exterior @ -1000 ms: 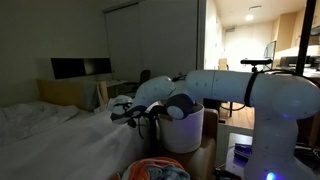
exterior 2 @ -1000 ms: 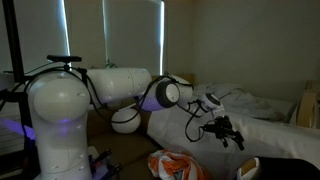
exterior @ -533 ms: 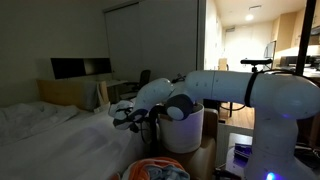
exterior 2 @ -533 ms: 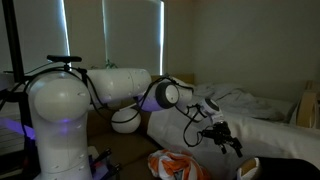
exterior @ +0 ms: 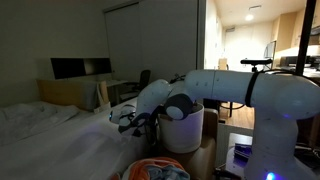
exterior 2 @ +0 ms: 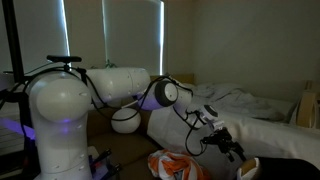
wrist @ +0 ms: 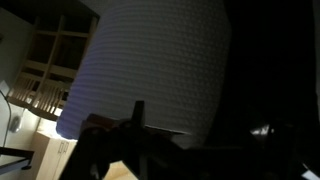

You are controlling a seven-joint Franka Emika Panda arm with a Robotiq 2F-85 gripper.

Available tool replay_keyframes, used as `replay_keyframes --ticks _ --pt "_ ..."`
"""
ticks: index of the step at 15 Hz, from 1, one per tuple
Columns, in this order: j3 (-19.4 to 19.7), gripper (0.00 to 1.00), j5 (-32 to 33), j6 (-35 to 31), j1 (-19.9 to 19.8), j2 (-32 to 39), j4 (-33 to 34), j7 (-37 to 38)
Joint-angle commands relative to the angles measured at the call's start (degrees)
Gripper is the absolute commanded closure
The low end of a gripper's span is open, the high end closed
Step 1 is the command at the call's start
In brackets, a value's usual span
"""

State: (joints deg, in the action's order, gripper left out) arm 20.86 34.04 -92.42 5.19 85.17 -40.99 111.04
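Note:
My gripper [exterior: 128,120] hangs at the end of the white arm, just off the near edge of a bed with white sheets [exterior: 45,128]. In an exterior view the gripper [exterior 2: 225,147] is dark, low beside the mattress [exterior 2: 262,120], and above and to the right of an orange and white bundle of cloth [exterior 2: 175,165] on the brown couch. The bundle also shows in an exterior view [exterior: 155,170] below the arm. In the wrist view the jaws are only black shapes, but they are fully open and hold nothing. A white ribbed basket [wrist: 150,70] fills that view.
The white basket [exterior: 190,130] stands behind the arm, close to the bed's corner. The robot's white base [exterior 2: 55,120] is bulky. A desk with dark monitors [exterior: 80,68] and a chair stand at the back wall. The room is dim.
The gripper has come steadily lower beside the bed edge, toward the orange and white bundle. Nothing else has moved.

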Motion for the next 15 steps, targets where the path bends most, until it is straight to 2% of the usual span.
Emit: replay_keyframes --ticks 1,7,14,15 --pt "2.6 0.0 4.2 -5.6 2.0 -4.0 -7.4 2.5" --pt "4.4 0.0 4.9 -7.8 2.1 -7.7 -15.1 4.1" --pt "4.5 0.0 4.1 -8.6 1.7 -9.6 -21.7 5.5" --pt "4.3 0.25 4.0 -8.9 1.8 -9.9 -22.3 5.5"
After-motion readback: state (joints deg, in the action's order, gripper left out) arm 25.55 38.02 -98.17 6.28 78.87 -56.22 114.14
